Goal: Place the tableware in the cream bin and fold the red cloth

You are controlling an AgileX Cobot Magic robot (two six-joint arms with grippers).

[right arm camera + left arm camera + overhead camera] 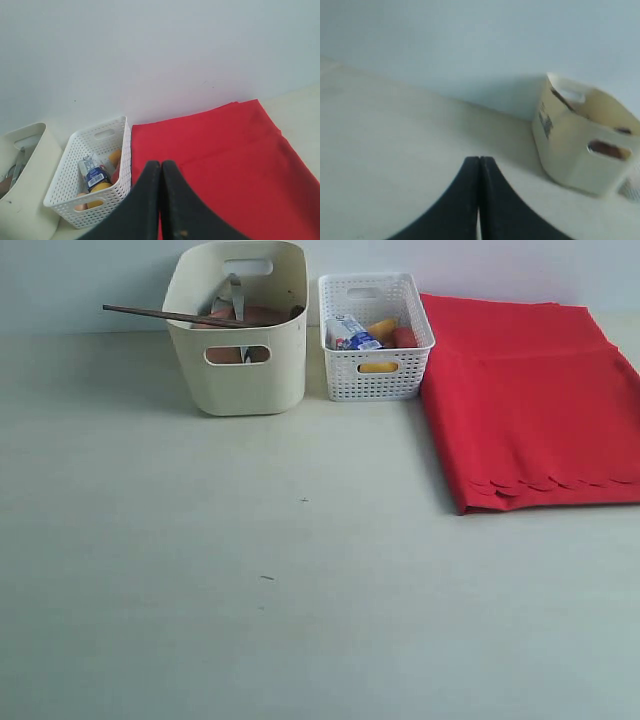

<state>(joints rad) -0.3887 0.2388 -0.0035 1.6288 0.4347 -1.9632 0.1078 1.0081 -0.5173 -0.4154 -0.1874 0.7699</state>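
Note:
The cream bin (240, 370) stands at the back left of the table with tableware inside. Dark chopsticks (165, 315) stick out over its left rim, a silver knife (236, 295) leans upright, and a brown wooden piece (255, 316) shows within. The red cloth (535, 400) lies folded at the back right, its scalloped edge toward the front. Neither gripper shows in the exterior view. My left gripper (479, 160) is shut and empty, the cream bin (580, 145) ahead of it. My right gripper (161, 164) is shut and empty in front of the red cloth (235, 160).
A white lattice basket (375, 370) with a milk carton (352, 334) and yellow food stands between the bin and the cloth. It also shows as the lattice basket (90, 200) in the right wrist view. A pale wall runs behind the table.

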